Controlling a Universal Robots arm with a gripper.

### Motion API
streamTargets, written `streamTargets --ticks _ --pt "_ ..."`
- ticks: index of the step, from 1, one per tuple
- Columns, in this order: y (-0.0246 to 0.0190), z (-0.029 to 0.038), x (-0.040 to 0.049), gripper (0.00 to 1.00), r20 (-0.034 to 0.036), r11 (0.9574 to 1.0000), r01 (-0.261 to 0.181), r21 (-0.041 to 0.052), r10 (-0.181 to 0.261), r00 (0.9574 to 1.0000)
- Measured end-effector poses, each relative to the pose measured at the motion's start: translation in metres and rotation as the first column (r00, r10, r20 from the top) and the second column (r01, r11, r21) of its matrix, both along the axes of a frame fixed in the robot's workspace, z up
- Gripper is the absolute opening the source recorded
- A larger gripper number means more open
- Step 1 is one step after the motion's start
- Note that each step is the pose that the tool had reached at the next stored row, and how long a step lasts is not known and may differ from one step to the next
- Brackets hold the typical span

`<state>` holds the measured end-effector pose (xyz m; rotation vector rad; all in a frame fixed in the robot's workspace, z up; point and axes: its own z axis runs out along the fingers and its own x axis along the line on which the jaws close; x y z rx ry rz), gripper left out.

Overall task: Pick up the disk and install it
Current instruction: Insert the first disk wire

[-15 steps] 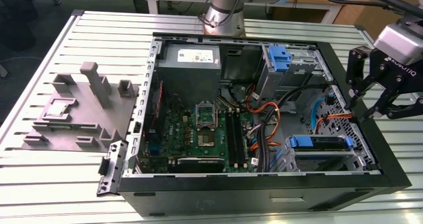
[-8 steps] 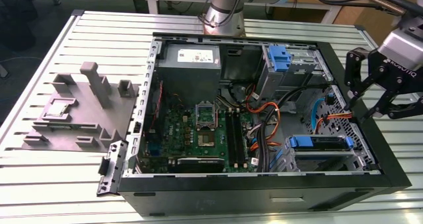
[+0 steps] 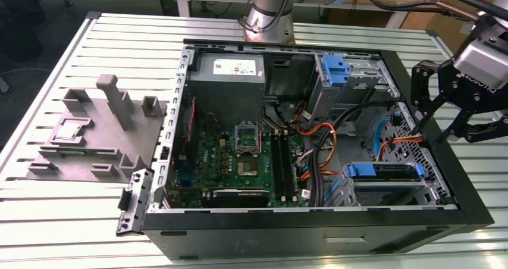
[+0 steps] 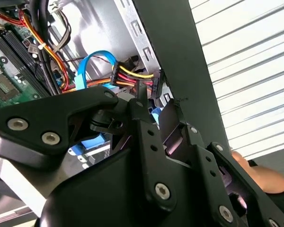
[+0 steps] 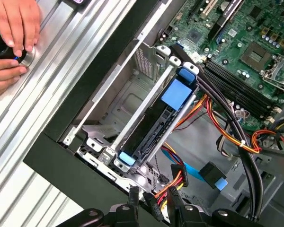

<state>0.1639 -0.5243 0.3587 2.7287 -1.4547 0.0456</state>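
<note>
Gripper (image 3: pixel 444 123) hovers at the case's (image 3: pixel 317 233) wall, jaws partly open and empty. Disk (image 5: pixel 173 111) sits in its bay; loose cables (image 5: pixel 227 127) nearby could snag a finger.

This looks like a robotics lab or electronics workshop: an open desktop computer case (image 3: pixel 317 156) lies on a slotted aluminium bench (image 3: pixel 71 221), a grey fixture plate (image 3: pixel 95 135) sits beside the case, and the robot arm's base (image 3: pixel 274 10) stands just behind it.
</note>
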Motion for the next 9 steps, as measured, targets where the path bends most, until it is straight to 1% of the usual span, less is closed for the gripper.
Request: streamTargets --ticks 1,3,9 --pt "0.0011 -0.0007 0.0003 0.37 0.0003 1.0000 -0.001 -0.0023 0.001 1.0000" --pt "0.0017 -0.0015 0.0005 0.37 0.0007 1.0000 -0.008 -0.0038 0.008 1.0000" --pt "0.0018 -0.0032 0.0012 0.37 0.0027 0.9981 -0.061 -0.0044 0.061 0.9981"
